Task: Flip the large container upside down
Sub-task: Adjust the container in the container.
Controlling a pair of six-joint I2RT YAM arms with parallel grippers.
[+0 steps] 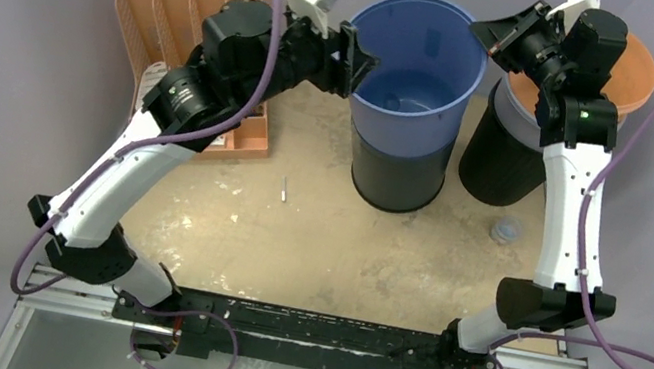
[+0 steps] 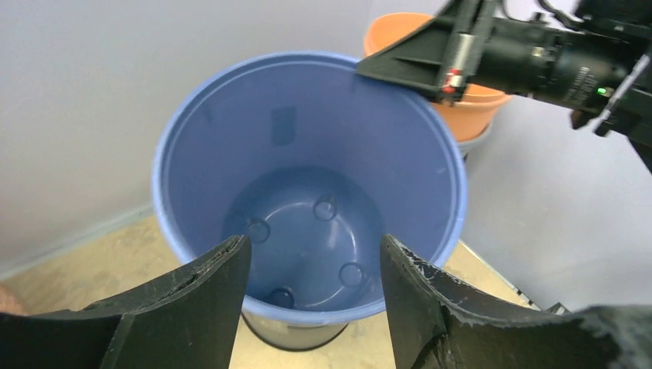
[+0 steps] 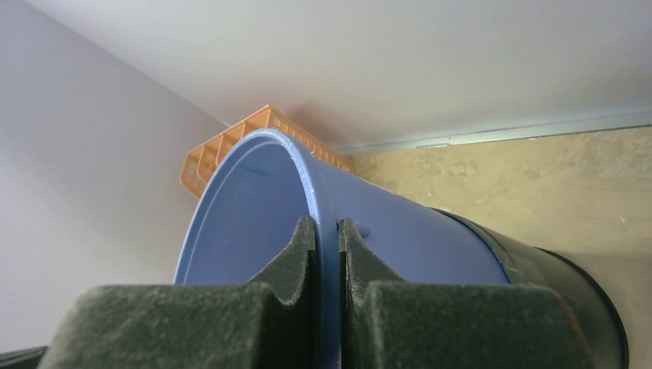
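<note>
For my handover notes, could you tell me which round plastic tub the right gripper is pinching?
The blue plastic tub, nested in a black one: the right gripper is shut on its rim. The orange tub stands apart.

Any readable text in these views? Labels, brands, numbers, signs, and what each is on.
No legible text in any view.
Too blurred to read: the red-and-white sticker on the right tool.
Too small to read: white print on the right arm's wrist motor.
No markings visible on the large blue container or the orange basket.
</note>
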